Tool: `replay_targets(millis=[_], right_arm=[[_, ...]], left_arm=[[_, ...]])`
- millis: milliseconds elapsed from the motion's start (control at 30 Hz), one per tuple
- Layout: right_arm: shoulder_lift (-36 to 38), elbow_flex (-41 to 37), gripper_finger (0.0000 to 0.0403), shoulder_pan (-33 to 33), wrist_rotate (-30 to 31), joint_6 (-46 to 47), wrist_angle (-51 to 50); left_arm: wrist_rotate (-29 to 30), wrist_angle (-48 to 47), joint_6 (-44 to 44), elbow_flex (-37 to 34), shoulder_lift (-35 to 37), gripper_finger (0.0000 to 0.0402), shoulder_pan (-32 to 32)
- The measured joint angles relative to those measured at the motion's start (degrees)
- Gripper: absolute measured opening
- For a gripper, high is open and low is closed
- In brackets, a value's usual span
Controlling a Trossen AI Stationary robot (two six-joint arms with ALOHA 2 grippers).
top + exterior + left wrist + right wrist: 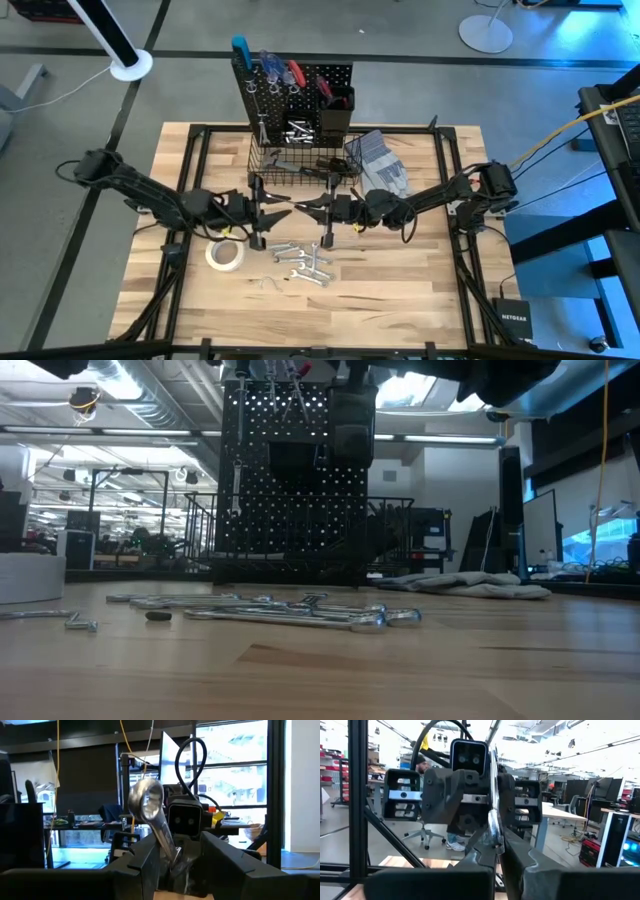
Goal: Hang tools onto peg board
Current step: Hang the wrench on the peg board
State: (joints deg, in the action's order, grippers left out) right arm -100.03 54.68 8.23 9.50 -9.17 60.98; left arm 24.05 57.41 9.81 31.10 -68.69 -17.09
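Our right end effector [492,857] pinches a wrench [493,815]; the left end effector [172,865] isn't gripping it yet, risking a mid-handover slip.

One peg board [293,95], one tape roll [224,254], two pincers

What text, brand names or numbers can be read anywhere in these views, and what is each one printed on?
"NETGEAR": white lettering on the small black box at the table's edge, in the high view; small, so read with some doubt.
Tools on the peg board and the wrenches on the table: any markings are too small to read.
Low view and both wrist views: no readable text.
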Motion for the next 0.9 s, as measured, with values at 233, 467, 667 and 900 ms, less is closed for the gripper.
replay_targets(millis=[233, 467, 667, 900], right_arm=[[0.0, 0.0, 0.0011, 0.0, -1.4, 0.0, 1.1], [0.0, 0.0, 0.0012, 0.0, -1.6, 0.0, 2.0], [0.0, 0.0, 0.0014, 0.0, -1.6, 0.0, 2.0], [0.0, 0.0, 0.0021, 0.0, -1.8, -0.1, 1.9]], left_arm=[[-1.0, 1.0, -0.8, 0.8, -1.7, 0.0134, 0.8], [-7.1, 2.1, -3.9, 0.8, -1.7, 0.0104, 3.6], [-7.6, 1.9, -3.5, 0.8, -1.7, 0.0051, 4.1], [-8.2, 2.0, -1.0, 0.8, -1.7, 0.0008, 4.1]])
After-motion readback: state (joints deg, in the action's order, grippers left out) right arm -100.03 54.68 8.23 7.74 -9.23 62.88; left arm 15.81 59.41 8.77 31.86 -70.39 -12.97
